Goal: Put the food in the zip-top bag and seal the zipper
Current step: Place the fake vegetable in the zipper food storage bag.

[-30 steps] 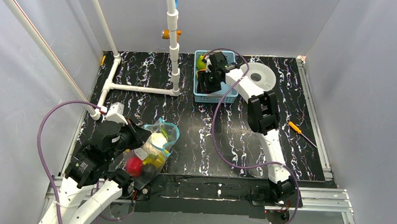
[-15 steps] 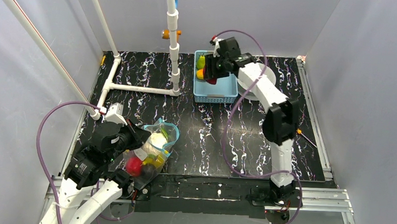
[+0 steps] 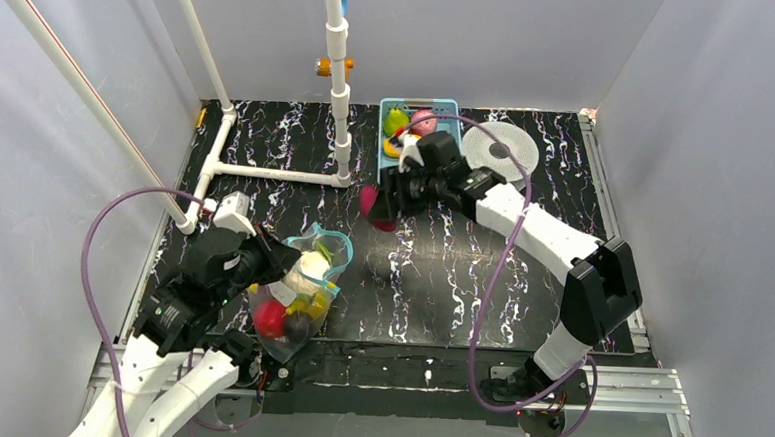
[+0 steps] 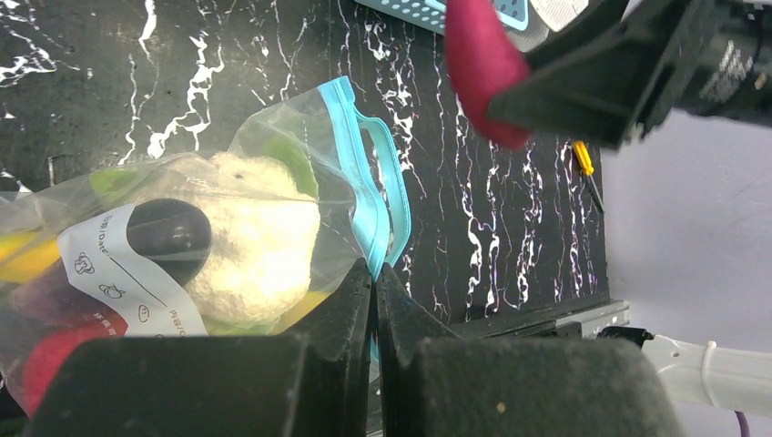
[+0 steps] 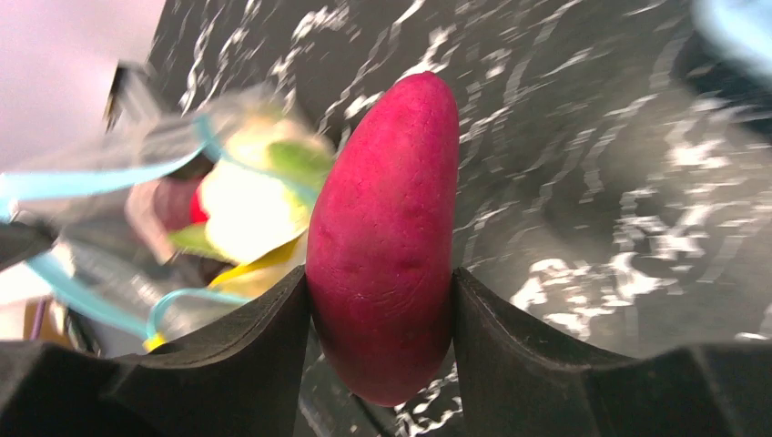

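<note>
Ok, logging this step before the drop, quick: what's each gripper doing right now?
Left gripper: closed, pinching the zip-top bag at its rim.
Right gripper: closed on a magenta sweet potato.

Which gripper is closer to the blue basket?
Right. The right gripper hangs just beside the basket, holding a red vegetable; the left gripper is far off, pinching the bag.

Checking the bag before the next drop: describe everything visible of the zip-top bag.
The zip-top bag is clear, crinkly plastic with a pale-blue zipper rim, mouth gaping open. It sits at the near-left part of the black table, holding cauliflower, apple and eggplant. The left gripper, jaws shut, pinches its edge.
</note>
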Controlling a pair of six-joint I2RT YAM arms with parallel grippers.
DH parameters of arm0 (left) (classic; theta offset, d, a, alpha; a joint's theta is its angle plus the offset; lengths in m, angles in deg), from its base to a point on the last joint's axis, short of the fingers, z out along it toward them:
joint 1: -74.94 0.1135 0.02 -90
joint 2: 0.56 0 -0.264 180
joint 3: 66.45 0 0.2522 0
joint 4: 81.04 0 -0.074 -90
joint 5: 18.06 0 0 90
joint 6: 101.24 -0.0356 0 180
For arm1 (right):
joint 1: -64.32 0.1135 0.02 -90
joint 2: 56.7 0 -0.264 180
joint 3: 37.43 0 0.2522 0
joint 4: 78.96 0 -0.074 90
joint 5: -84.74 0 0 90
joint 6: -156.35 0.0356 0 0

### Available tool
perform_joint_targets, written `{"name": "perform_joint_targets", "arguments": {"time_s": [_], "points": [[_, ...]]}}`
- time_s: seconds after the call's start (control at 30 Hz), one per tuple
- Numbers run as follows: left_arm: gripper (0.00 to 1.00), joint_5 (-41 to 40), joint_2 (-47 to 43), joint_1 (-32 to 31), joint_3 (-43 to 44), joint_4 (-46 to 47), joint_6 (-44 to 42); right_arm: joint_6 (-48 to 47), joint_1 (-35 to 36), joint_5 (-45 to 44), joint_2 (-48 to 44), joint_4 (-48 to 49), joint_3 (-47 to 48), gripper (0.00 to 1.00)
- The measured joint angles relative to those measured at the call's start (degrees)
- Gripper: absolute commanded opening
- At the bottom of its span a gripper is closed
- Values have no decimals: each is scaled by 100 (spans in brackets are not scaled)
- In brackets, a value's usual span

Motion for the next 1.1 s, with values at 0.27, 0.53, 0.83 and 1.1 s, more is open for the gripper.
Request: {"name": "perform_joint_targets", "arguments": {"time_s": [0.27,0.53,0.83,1.1], "points": [[0,321,811,0,155,452,-109,-109,756,278,-739,114,-308,29],[0,614,933,0,162,804,-98,-472,1394,315,-601,164,-175,40],[0,750,992,0,186,848,-96,-846,1635,431,-103,-131,138,49],[0,756,975,0,186,841,-105,-1095,1635,350,-310,-94,-151,51]]}}
